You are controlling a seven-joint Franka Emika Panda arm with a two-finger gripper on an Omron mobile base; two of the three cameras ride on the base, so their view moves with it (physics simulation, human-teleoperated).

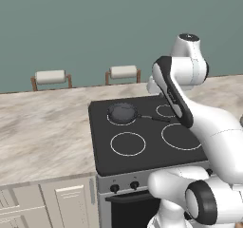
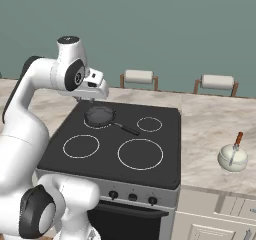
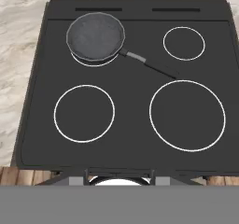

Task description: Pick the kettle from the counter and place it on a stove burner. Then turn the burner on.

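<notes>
So your kettle (image 2: 233,157) is sitting upright on the counter (image 2: 215,119), right of the cooktop (image 2: 165,149) and near the counter's front edge, wire handle up w/ the reddish-brown piece pointing toward the back wall. Nothing's touching it, and the arm is well apart from it.

The gripper (image 2: 98,87) hangs above the cooktop's back left corner in the right base view, well clear of the frying pan (image 2: 99,115). Can't tell whether its jaws are apart or closed from these angles (fingertips don't really show), but nothing seems to be held.

The pan sits on the back left ring, black handle running diagonally toward the cooktop's middle. The big stove burner (image 3: 187,115) at front right is bare, and so are the front left ring (image 3: 84,113) and the small back right ring (image 3: 184,43).

Knobs (image 2: 132,197) sit in a row on the stove's front panel. Three paper towel holders (image 2: 138,77) stand at the counter's back edge, btw.
</notes>
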